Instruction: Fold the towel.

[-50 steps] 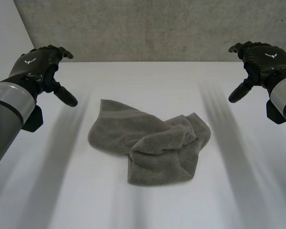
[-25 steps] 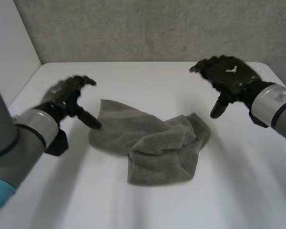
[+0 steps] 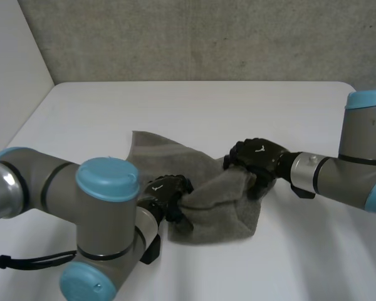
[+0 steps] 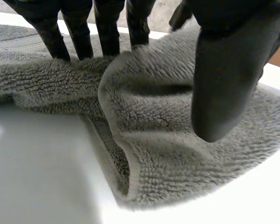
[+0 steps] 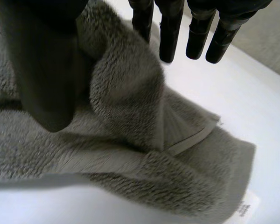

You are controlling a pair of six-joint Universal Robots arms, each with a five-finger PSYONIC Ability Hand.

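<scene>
White table (image 3: 194,106), concrete wall (image 3: 194,37) behind. Head view: grey towel (image 3: 219,210) crumpled mid-table; left hand (image 3: 166,195) on its near left edge, right hand (image 3: 258,158) on its far right bunch. Left wrist: fingers (image 4: 107,32) straight, tips on a towel fold, thumb (image 4: 224,84) apart, so released. Right wrist: fingers (image 5: 170,32) straight, towel ridge between them and thumb (image 5: 46,70), not pinched, so released.

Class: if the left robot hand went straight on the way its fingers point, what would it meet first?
The towel. The left robot hand has its fingertips seemingly touching the rumpled fold already, so it would probably press straight into cloth.
</scene>
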